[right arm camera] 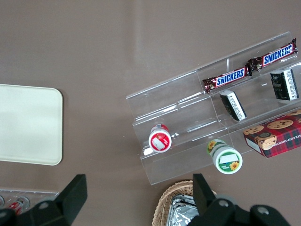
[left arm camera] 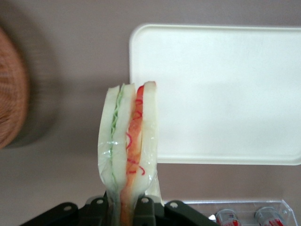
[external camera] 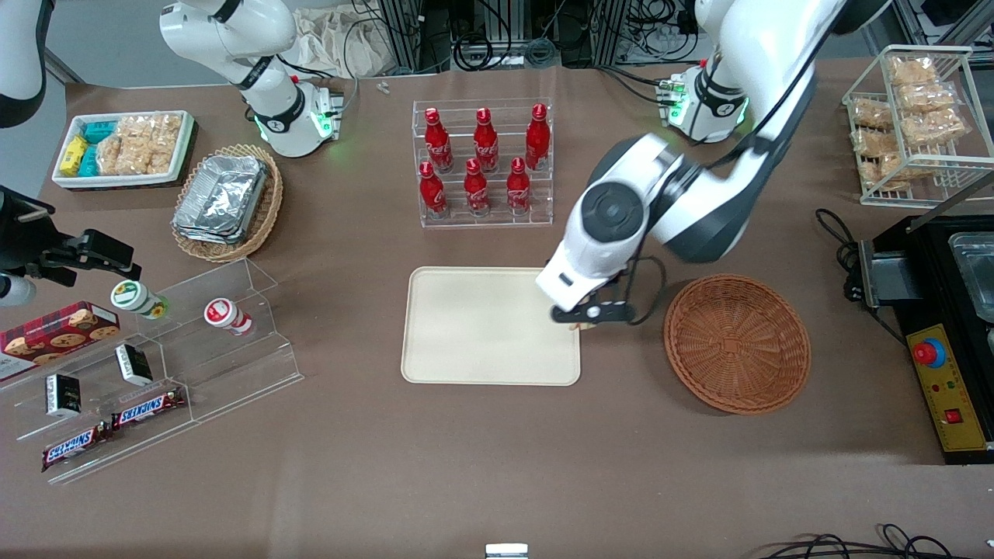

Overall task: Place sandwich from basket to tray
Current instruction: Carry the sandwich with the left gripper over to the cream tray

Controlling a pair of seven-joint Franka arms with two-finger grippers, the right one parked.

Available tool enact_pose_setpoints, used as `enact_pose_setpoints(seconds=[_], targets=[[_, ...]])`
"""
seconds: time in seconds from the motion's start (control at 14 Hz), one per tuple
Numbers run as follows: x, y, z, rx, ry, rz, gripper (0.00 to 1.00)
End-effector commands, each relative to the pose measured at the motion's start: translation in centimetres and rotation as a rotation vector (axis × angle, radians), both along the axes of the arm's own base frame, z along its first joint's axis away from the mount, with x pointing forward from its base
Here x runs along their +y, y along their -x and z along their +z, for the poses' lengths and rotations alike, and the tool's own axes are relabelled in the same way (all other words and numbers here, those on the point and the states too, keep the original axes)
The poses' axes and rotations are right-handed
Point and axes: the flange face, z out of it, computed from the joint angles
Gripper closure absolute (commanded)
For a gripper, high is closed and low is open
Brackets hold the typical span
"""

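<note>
Brown cloth covers the whole surface [external camera: 497, 466], with a wide bare stretch on the side nearest the front camera. On it the cream tray [external camera: 481, 326] lies flat with nothing on it, and the round reddish-brown basket [external camera: 738, 353] sits well apart from it toward the working arm's end, also with nothing inside. The hand [external camera: 588, 316] hangs over the tray's edge that faces the basket, right at the rim. In the wrist view its fingers [left arm camera: 143, 207] are pressed against the two faces of the sandwich [left arm camera: 128, 141], pinching the clear-wrapped wedge near its base so that the bread slices and the red and green filling stand edge-on, clear of the surface, with the tip partly over the bare cloth and partly over the tray's side edge. In the front view the arm hides nearly all of the sandwich. A strip of open cloth separates tray and basket. Farther from the front camera than the tray, a clear rack of red bottles [external camera: 483, 163] stands near the tray's edge. Toward the parked arm's end are a clear stepped stand [external camera: 155, 373] with candy bars [external camera: 147, 407] and small cups [external camera: 225, 314], and a paler basket of foil containers [external camera: 225, 202], all well away from the tray.
</note>
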Motion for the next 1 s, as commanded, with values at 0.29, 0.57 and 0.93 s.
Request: enact_pose_setpoints(seconds=[0.29,0.57,0.93], targets=[[-3.2,0.2,-10.4,-0.002,-0.027,-0.098,1.0],[-3.0,-0.1,-13.1,-0.018,-0.04,-0.116,1.0],[-2.8,-0.4,-13.6,-0.019,-0.04,-0.101,0.0]])
